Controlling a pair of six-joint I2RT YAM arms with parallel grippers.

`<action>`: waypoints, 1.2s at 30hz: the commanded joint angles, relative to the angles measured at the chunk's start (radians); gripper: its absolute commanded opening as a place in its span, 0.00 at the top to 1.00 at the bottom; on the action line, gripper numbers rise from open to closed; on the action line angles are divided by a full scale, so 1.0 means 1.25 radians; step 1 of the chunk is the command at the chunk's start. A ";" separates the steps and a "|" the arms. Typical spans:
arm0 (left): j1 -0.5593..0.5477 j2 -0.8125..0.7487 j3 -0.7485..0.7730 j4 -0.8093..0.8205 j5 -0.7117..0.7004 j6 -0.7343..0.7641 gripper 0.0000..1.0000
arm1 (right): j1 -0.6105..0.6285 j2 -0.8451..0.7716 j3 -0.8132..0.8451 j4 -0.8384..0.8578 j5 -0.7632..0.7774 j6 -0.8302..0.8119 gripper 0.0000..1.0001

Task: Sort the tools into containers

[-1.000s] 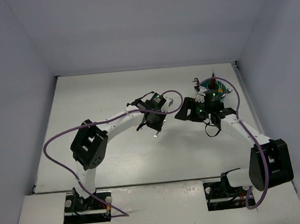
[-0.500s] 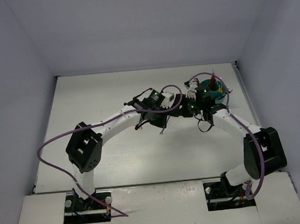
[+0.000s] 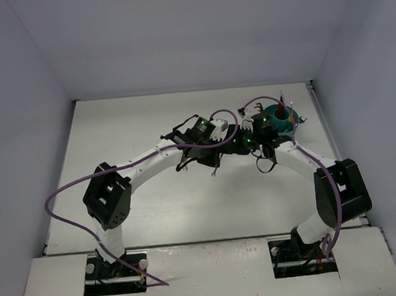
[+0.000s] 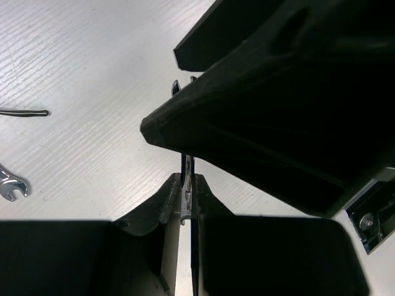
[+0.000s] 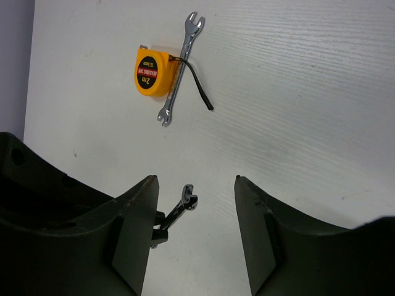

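My left gripper [image 4: 187, 180] is shut on a thin silver wrench [image 4: 187, 185], held edge-on above the table. In the right wrist view that same wrench [image 5: 184, 204] pokes up between my right gripper's [image 5: 194, 185] open fingers [image 5: 137, 213] and touches neither of them. On the table beyond lie a yellow tape measure [image 5: 151, 73] with a dark strap and a second silver wrench [image 5: 179, 68]. The teal cup [image 3: 287, 126] stands at the back right with tool handles sticking up. From above, the left gripper [image 3: 214, 162] and right gripper [image 3: 239, 147] meet just left of the cup.
Another small wrench [image 4: 9, 185] and the tape measure's thin dark strap lie on the white table at the left of the left wrist view. The right gripper's black body [image 4: 278, 92] looms close over the left fingers. Grey walls stand around the table.
The left arm has lifted a little and the right gripper has come left toward it, so the two grippers now meet beside the cup.
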State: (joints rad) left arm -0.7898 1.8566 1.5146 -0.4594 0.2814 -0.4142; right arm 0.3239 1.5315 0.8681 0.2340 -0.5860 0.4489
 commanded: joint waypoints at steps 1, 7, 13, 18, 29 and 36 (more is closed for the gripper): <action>0.002 -0.058 0.019 0.048 0.017 -0.017 1.00 | 0.017 0.003 0.041 0.064 -0.023 0.002 0.59; 0.002 -0.053 0.027 0.049 0.023 -0.021 1.00 | 0.023 -0.003 0.041 0.072 -0.020 0.000 0.82; 0.002 -0.048 0.029 0.041 0.024 -0.034 1.00 | 0.021 -0.038 0.032 0.071 0.012 -0.021 1.00; 0.009 -0.063 0.023 0.031 0.007 -0.043 0.71 | -0.002 -0.077 0.034 0.069 0.039 -0.028 1.00; 0.044 -0.195 -0.083 0.014 -0.097 -0.060 0.46 | -0.233 -0.212 0.067 0.062 0.107 -0.023 1.00; 0.057 -0.278 -0.174 -0.013 -0.166 -0.074 0.46 | -0.381 -0.240 0.111 0.068 0.273 -0.041 1.00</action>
State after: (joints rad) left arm -0.7296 1.5791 1.3191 -0.4757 0.1424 -0.4849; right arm -0.1050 1.2639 0.9376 0.2549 -0.3872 0.4222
